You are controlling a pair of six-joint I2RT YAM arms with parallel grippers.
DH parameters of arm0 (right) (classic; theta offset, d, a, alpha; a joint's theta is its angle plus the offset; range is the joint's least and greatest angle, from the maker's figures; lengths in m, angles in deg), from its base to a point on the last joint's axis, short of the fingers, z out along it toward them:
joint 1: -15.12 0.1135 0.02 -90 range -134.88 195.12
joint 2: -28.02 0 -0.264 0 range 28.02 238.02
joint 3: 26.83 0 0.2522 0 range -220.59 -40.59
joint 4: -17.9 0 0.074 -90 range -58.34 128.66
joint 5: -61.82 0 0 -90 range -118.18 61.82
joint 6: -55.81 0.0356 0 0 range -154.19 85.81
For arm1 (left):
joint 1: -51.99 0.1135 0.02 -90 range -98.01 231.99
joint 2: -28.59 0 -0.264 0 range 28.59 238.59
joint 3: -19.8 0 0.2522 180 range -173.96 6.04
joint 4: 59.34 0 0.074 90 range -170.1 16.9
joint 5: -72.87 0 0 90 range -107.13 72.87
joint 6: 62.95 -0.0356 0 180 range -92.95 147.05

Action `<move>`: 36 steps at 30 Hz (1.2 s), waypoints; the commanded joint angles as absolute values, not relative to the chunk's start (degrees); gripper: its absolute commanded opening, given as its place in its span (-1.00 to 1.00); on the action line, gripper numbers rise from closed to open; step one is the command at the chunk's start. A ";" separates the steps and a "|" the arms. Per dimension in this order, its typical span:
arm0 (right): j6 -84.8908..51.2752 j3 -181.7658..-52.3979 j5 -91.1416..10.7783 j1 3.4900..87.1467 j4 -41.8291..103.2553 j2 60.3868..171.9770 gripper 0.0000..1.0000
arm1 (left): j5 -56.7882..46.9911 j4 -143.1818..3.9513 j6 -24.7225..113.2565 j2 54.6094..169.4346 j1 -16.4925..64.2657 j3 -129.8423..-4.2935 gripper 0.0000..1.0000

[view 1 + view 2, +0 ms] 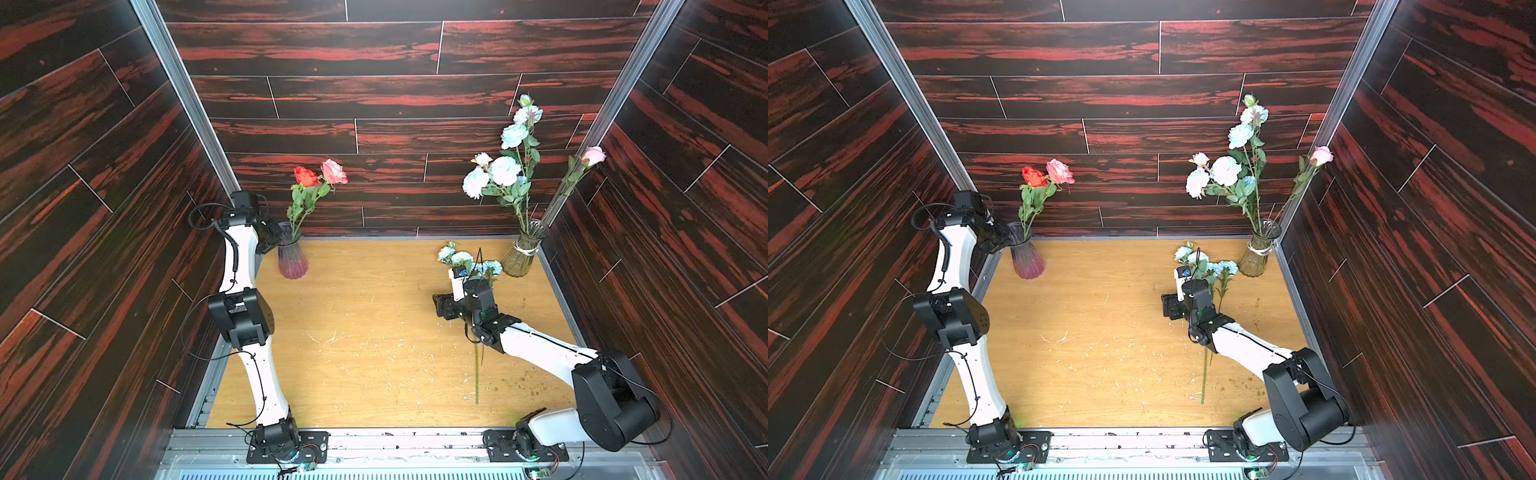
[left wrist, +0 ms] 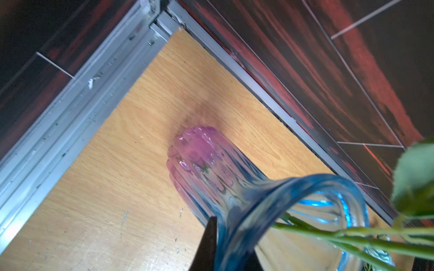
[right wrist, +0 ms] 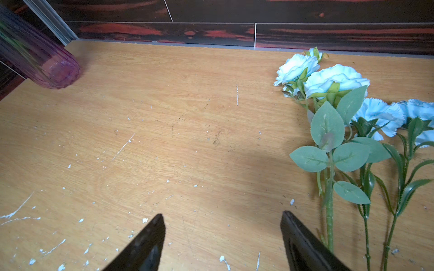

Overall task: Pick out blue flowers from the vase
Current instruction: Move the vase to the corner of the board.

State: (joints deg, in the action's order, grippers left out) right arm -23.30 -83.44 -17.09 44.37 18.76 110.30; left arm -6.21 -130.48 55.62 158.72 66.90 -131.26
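Note:
Tall blue flowers (image 1: 505, 170) (image 1: 1225, 170) stand in the clear glass vase (image 1: 521, 257) (image 1: 1256, 257) at the back right corner. More blue flowers (image 1: 461, 259) (image 1: 1196, 257) (image 3: 335, 79) lie flat on the wooden table in front of that vase, with their stems running toward the front. My right gripper (image 1: 444, 305) (image 3: 222, 214) hovers low just left of these lying stems, open, with only bare table between its fingers. My left gripper (image 1: 274, 239) (image 2: 229, 241) is shut on the rim of the purple vase (image 1: 293, 262) (image 2: 199, 152) at the back left.
The purple vase (image 1: 1027, 264) (image 3: 40, 63) holds a red rose (image 1: 305, 176) and a pink rose (image 1: 334, 171). A cream-pink rose (image 1: 594, 156) leans out of the clear vase against the right wall. Dark wood-pattern walls enclose the table on three sides.

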 commanded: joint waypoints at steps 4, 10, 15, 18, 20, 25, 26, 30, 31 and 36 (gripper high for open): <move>-23.29 -84.32 -17.55 44.54 18.82 110.90 0.61 | -11.97 -132.34 53.26 160.95 68.51 -131.21 -0.97; -23.29 -84.27 -17.53 44.55 18.77 110.90 0.61 | -11.18 -133.61 51.55 161.39 68.86 -130.59 -0.59; -23.29 -84.27 -17.64 44.55 18.78 110.92 0.62 | -10.52 -133.64 51.30 160.50 68.86 -129.29 -0.25; -23.29 -84.32 -17.63 44.51 18.76 110.90 0.62 | -10.59 -132.94 50.96 159.19 68.86 -127.52 -0.07; -23.29 -84.32 -17.64 44.55 18.82 110.95 0.62 | -10.80 -132.78 50.56 158.23 68.86 -126.62 0.03; -23.29 -84.36 -17.56 44.56 18.78 110.99 0.62 | -7.18 -132.40 50.69 153.97 68.88 -125.32 0.18; -23.29 -84.36 -17.68 44.55 18.81 111.03 0.62 | -6.62 -131.66 51.00 152.83 68.86 -124.93 0.20; -23.35 -84.40 -17.72 44.54 18.83 111.08 0.62 | -6.14 -126.82 52.70 148.79 68.86 -122.86 0.30; -23.38 -84.44 -17.72 44.54 18.83 111.08 0.62 | -6.34 -126.73 52.80 148.61 68.90 -123.21 0.30; -23.39 -84.38 -17.84 44.56 18.84 111.05 0.62 | -6.62 -133.00 50.82 154.73 68.86 -132.21 0.29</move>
State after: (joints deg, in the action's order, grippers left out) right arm -23.30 -83.44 -17.11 44.37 18.76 110.41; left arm -7.04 -128.97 52.11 153.54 68.76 -127.76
